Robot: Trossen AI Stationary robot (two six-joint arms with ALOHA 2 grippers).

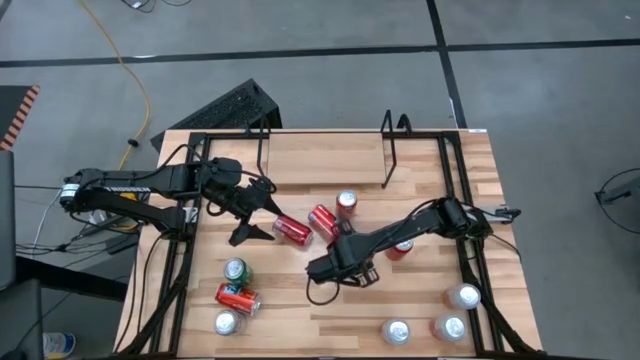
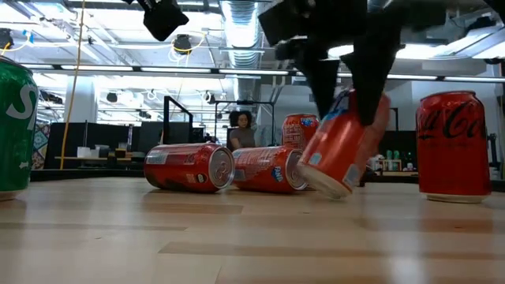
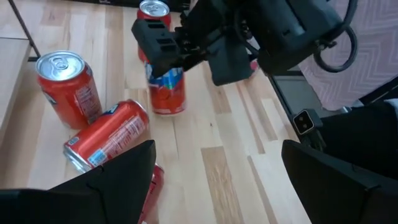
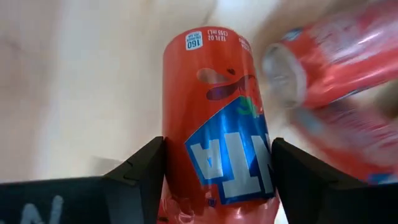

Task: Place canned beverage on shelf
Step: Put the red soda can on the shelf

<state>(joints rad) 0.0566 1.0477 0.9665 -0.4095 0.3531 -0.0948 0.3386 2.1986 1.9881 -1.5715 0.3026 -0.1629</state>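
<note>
My right gripper (image 1: 345,264) is near the middle of the table, shut on an orange canned beverage (image 2: 339,150), which the gripper hides in the high view. Two red cans (image 1: 291,229) (image 1: 322,222) lie on their sides just to its left, and one (image 1: 346,204) stands upright beyond them. My left gripper (image 1: 262,218) hangs open over the table's left part, above the lying cans, touching nothing. The shelf (image 1: 392,160), made of thin black rods with two upright loops, stands at the table's far edge. My right gripper pinches the orange can's upper part (image 4: 186,168) between its two fingers (image 4: 146,177), one on each side of its round wall. The fingers come from above, slanting down. The can is tilted in the low view, its lower end (image 2: 325,183) at the table; whether it touches, I cannot tell.
A green can (image 1: 237,270), a lying orange can (image 1: 238,298) and an upright can (image 1: 226,322) are at the near left. Three upright cans (image 1: 463,296) (image 1: 396,331) (image 1: 449,327) are at the near right. Black rails (image 1: 462,190) edge the table. A person (image 2: 243,126) is in the room behind.
</note>
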